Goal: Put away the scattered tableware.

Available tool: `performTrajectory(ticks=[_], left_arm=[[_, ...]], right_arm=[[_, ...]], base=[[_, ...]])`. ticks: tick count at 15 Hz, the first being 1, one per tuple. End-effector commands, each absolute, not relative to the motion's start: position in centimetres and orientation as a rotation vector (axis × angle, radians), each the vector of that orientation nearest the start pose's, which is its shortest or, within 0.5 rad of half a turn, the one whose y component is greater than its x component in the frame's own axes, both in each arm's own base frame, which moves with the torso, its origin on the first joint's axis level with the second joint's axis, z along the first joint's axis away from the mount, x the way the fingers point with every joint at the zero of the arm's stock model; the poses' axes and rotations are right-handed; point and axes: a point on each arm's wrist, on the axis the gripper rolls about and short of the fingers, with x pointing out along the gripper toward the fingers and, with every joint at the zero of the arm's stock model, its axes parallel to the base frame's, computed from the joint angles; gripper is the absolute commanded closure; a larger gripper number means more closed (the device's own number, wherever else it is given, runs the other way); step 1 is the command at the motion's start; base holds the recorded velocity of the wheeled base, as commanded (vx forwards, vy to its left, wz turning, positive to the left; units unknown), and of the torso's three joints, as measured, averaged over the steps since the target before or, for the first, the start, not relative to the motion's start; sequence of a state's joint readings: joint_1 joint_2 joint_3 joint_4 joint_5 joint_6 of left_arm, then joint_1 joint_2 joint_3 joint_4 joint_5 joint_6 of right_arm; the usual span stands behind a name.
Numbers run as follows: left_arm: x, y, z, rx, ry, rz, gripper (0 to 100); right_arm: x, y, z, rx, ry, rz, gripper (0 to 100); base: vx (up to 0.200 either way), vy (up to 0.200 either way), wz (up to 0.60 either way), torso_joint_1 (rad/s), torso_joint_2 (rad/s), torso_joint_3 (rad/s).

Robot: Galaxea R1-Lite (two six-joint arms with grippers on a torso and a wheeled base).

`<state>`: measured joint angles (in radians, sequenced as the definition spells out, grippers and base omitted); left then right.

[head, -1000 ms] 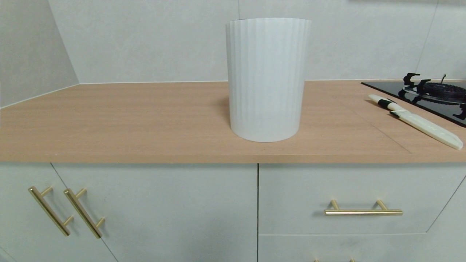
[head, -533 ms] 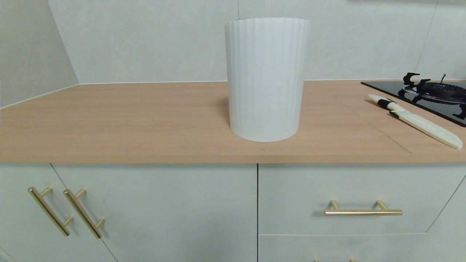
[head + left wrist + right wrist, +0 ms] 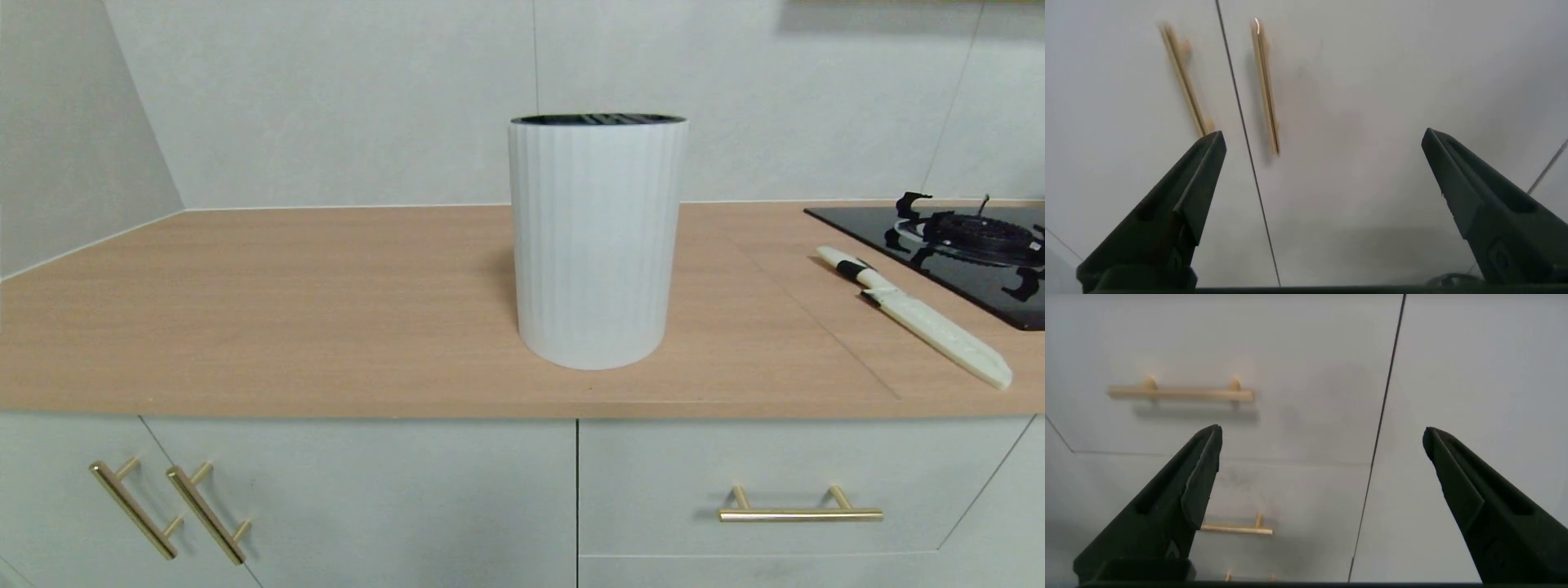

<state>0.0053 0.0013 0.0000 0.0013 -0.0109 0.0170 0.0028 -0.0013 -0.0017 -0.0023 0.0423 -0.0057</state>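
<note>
Left gripper (image 3: 1321, 139) and right gripper (image 3: 1321, 431) both gape empty, so the right should best grasp the knife (image 3: 914, 314) by its handle, approaching clear of the holder (image 3: 596, 245).

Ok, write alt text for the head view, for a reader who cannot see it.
A tall white ribbed cylindrical holder with a dark top stands upright near the front edge of a wooden countertop. To its right a cream knife with a black band lies flat beside a black glass hob; pale cabinet fronts with brass bar handles run below.
</note>
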Motion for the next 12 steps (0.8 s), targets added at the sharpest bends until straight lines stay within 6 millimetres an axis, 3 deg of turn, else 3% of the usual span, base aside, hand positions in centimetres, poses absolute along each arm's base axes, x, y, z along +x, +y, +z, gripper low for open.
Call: performTrajectory(ticks=[1, 12], left_arm=[[-2.27, -0.04, 7.54, 0.017, 0.003, -0.005, 0], [-2.27, -0.04, 7.54, 0.018, 0.003, -0.005, 0]], right_arm=[[-2.29, 0.09, 7.62, -0.006, -0.005, 0.046, 0], [-2.29, 0.09, 7.61, -0.006, -0.003, 0.046, 0]], base=[[0.0, 0.0, 0.0, 0.144, -0.51, -0.3], [0.0, 0.0, 0.0, 0.184, -0.48, -0.291]])
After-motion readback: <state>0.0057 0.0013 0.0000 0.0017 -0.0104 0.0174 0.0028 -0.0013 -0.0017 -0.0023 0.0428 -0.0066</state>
